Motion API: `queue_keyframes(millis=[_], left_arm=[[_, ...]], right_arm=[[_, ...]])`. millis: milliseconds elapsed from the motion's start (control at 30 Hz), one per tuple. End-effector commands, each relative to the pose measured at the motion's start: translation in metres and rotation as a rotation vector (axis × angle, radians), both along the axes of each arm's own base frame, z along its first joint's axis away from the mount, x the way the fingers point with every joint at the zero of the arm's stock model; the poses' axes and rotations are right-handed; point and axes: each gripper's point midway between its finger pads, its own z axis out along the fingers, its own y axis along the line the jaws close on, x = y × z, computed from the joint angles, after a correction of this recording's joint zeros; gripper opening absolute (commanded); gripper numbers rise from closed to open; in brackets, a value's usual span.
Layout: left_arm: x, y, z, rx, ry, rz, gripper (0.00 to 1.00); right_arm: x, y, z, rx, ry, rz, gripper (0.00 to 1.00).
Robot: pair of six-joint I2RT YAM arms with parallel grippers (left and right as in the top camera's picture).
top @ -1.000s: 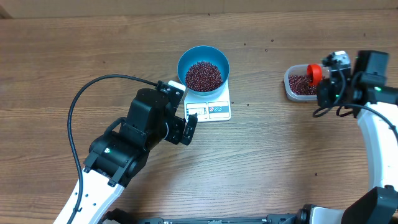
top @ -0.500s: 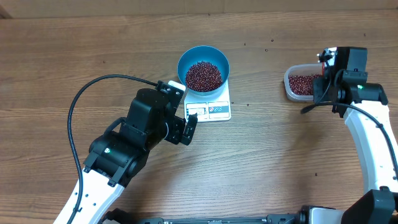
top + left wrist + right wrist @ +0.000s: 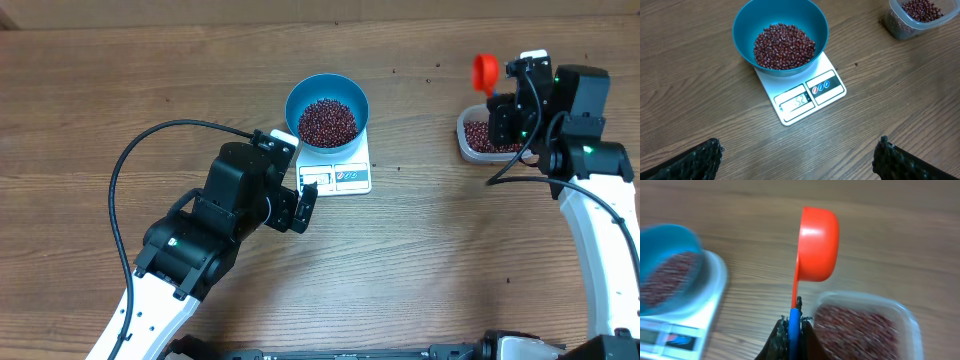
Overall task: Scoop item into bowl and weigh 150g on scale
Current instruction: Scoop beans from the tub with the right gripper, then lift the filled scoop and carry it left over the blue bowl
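Right gripper (image 3: 792, 326) is clamping the blue-tipped handle of the orange scoop (image 3: 817, 242), jaws closed tight on it. The scoop cup is sticking out straight ahead of the fingers, tipped on its side, and hanging past the far rim of the clear tub (image 3: 866, 296) over bare table (image 3: 740, 200). The cup's outside is facing the wrist camera, so can't tell if anything is in it. The tub is sitting just ahead and right of this gripper with beans (image 3: 784, 45) inside. More of them are heaping in the blue bowl (image 3: 745, 27).

Left gripper (image 3: 800, 160) is hovering with its fingers spread wide, gripping nothing. The scale (image 3: 812, 97) is lying directly ahead of it, centred between the fingers. The bowl is sitting on the scale's far half. The display is facing the gripper and showing digits too small to read surely. The tub is lying well off ahead-right of this gripper.
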Motion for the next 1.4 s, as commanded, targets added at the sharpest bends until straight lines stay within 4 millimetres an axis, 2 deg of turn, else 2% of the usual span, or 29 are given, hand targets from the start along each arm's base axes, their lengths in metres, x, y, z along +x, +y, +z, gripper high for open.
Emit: queue_keyframes(millis=[0,167,233,433,533,633,900,1100,1200,1367], left_arm=[[0.001,0.003,-0.003,0.012,0.000,0.007,1.00],[0.001,0.003,-0.003,0.012,0.000,0.007,1.00],[0.001,0.003,-0.003,0.012,0.000,0.007,1.00],[0.001,0.003,-0.003,0.012,0.000,0.007,1.00],[0.001,0.003,-0.003,0.012,0.000,0.007,0.99],[0.001,0.003,-0.003,0.012,0.000,0.007,1.00],[0.001,0.003,-0.003,0.012,0.000,0.007,1.00],[0.001,0.003,-0.003,0.012,0.000,0.007,1.00],[0.001,0.003,-0.003,0.012,0.000,0.007,1.00],[0.001,0.003,-0.003,0.012,0.000,0.007,0.99]], right_arm=[[-0.009,0.045,0.025,0.169,-0.056,0.203,0.04],[-0.022,0.083,0.045,0.311,-0.097,0.398,0.04],[-0.025,0.095,0.047,0.317,-0.100,0.433,0.04],[-0.027,0.138,0.038,0.265,-0.088,0.505,0.04],[-0.025,0.155,0.027,0.208,-0.057,0.469,0.04],[-0.024,0.167,0.018,0.162,-0.030,0.406,0.04],[-0.029,0.194,0.002,0.079,-0.008,0.400,0.04],[-0.021,0.209,-0.016,0.052,0.036,0.383,0.03],[-0.017,0.214,-0.016,0.049,0.059,0.384,0.03],[-0.011,0.210,-0.005,0.026,0.116,0.346,0.03]])
